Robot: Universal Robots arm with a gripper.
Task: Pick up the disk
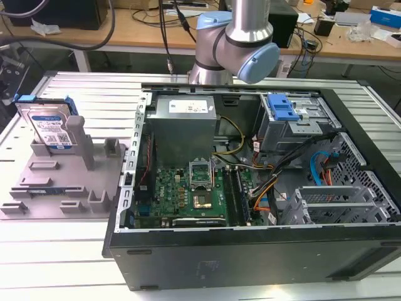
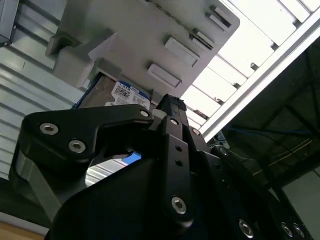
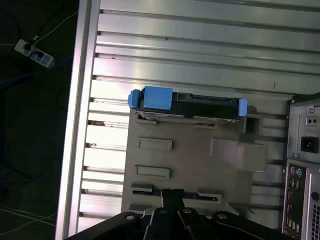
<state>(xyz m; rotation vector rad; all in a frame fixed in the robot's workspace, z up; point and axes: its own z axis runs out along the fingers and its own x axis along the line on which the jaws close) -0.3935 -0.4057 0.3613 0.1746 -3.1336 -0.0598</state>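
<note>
Exterior view: disk (image 1: 50,128) stands on edge in the fixture (image 1: 62,188), on the exterior view's far left of the case (image 1: 250,263); in the first wrist view I read the gripper (image 3: 172,192) closed, empty, clear of it.

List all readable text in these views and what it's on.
None can be read.
Label on the disk: print and barcodes, too small to read.
White sticker on the power supply: too small to read.
</note>
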